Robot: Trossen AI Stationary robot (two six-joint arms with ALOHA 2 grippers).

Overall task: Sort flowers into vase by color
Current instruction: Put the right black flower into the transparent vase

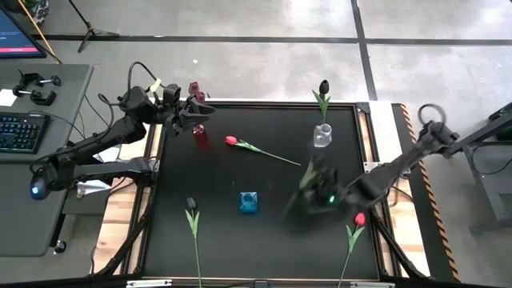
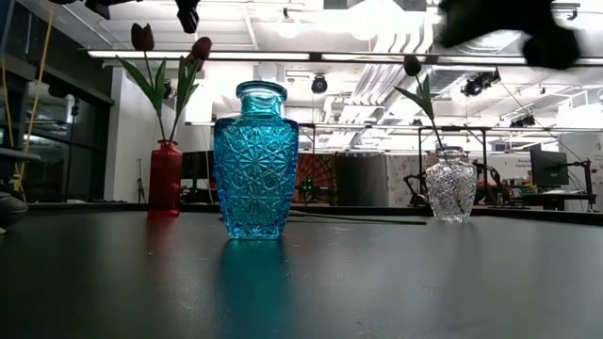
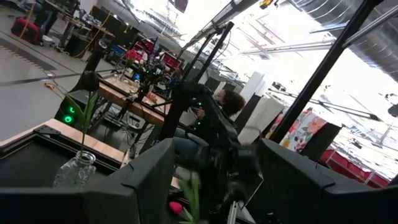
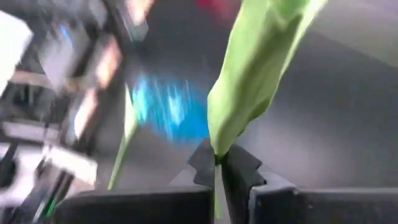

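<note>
A tulip stem is clamped between the closed fingers of the right pincer, as the right wrist view shows, with a broad green leaf rising past the camera and a red blur beyond it that may be the head. In the high view the right pincer is blurred by motion over the right-hand middle of the desk, between the clear vase and the blue vase.

For this step to be done well, the stem should be kept pinched low so that the cut end hangs free, brought upright over the narrow neck of the chosen vase, and lowered straight in before release; the leaf is likely to catch on the rim if the flower is tilted. The colour of the head should be checked against the flowers already placed.

The right arm is stretched in from the desk's right edge. The left arm is raised by the red vase, which holds dark pink tulips, and its pincer is seen with the fingers apart. A near-black tulip stands in the clear vase. Lying on the desk are a red tulip, a black one and another red one.
</note>
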